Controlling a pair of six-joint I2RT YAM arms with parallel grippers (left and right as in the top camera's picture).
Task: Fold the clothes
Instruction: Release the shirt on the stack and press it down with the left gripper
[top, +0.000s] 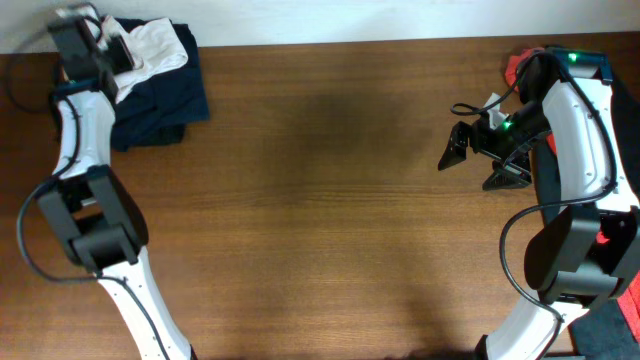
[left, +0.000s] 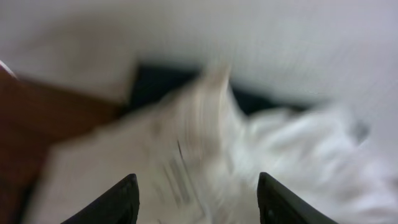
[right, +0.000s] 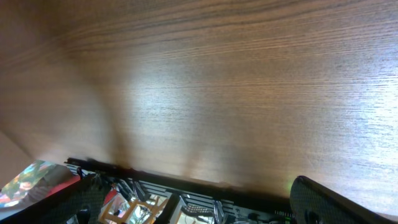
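Observation:
A white T-shirt (top: 160, 45) lies crumpled on a pile of navy clothes (top: 160, 100) at the table's far left corner. My left gripper (top: 120, 55) is at the shirt's left edge. In the left wrist view the white T-shirt (left: 205, 137) is blurred and fills the lower part of the frame, with navy fabric (left: 155, 78) behind it. The left gripper (left: 199, 205) is partly open over it. My right gripper (top: 478, 165) is open and empty over bare wood at the right. In its wrist view the right gripper (right: 202, 205) shows tabletop and the table's edge with clutter between its fingers.
A red garment (top: 515, 68) lies at the far right corner behind the right arm. The brown wooden table (top: 320, 200) spans the view. The right wrist view shows the table's edge (right: 186, 180) with clutter beyond it.

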